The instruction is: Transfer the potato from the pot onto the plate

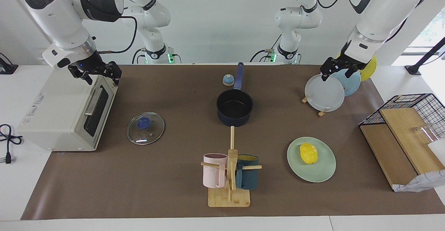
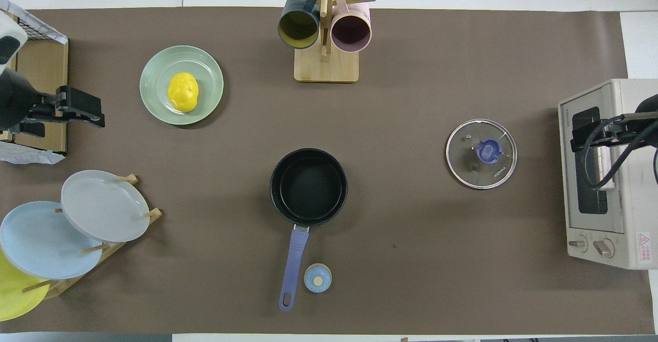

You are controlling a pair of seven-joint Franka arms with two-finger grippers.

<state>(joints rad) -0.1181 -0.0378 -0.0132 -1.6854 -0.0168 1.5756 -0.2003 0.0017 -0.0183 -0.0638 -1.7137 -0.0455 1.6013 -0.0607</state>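
The yellow potato [image 1: 308,153] [image 2: 183,91] lies on the mint-green plate [image 1: 325,170] [image 2: 154,95], which sits farther from the robots than the pot, toward the left arm's end. The navy pot [image 1: 234,107] [image 2: 308,186] stands mid-table with nothing in it, its blue handle pointing toward the robots. My left gripper [image 1: 336,75] [image 2: 100,113] is open and empty, raised near the plate rack. My right gripper [image 1: 102,80] [image 2: 573,139] is open and empty, raised over the toaster oven.
A glass lid [image 1: 145,128] [image 2: 481,154] lies toward the right arm's end, beside the toaster oven [image 1: 66,116]. The mug rack [image 1: 229,175] stands farther out than the pot. A small bell [image 1: 228,80] sits by the pot handle. The plate rack [image 1: 325,93] and a wire basket [image 1: 413,120] are at the left arm's end.
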